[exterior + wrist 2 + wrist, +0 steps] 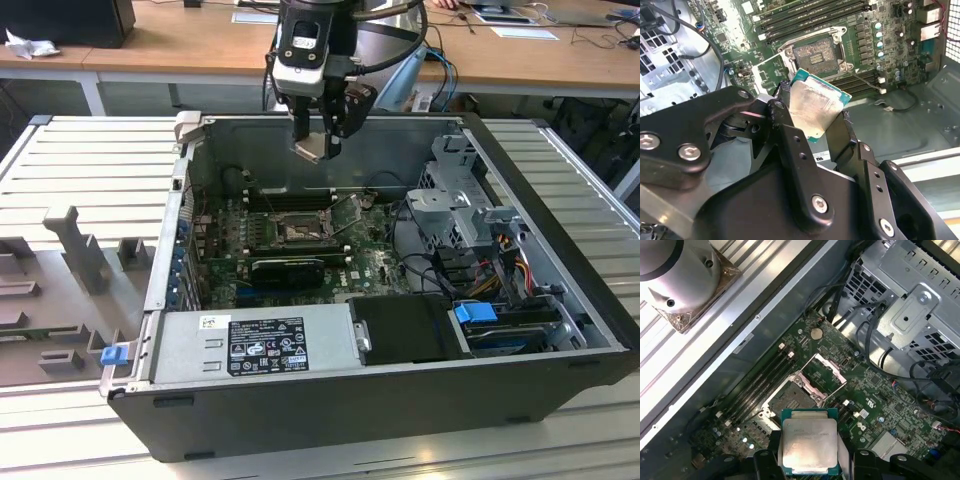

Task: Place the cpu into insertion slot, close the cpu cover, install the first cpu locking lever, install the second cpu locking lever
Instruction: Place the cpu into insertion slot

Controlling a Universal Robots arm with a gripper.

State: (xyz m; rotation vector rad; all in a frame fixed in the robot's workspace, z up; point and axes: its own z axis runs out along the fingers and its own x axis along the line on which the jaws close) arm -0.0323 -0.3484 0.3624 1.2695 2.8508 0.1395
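Above an opened computer case (pixel 330 400), we see the gripper (pixel 318 148) pinching the cpu (pixel 809 447) by two opposite edges, silvery top toward the wrist cameras. The chip hangs in the air, well clear of the motherboard (pixel 375 268). In the exterior view it sits in front of the case's far wall.

The insertion slot (pixel 791 399) lies bare near the middle of the board, just beside the long black memory slots (pixel 810 17). Its pin field is uncovered. The cpu cover (pixel 831 368) stands swung open at one edge of the slot. Nothing has been seated yet, and we judge the task to be past its first step.

In the second wrist view the chip looks tilted rather than level with the board. If it meets the slot that way, one corner could land first and bend the fine pins. It is also held off to one side of the slot, so a straight descent would set it on the rim or the memory slots.

We cannot tell from these pictures whether its notches match the socket's keys, and a wrong turn would keep it from dropping in. The grip is on thin edges only. A small slip there could skew the chip or let it fall onto the board. The raised cover is close enough to catch a finger on the way down.
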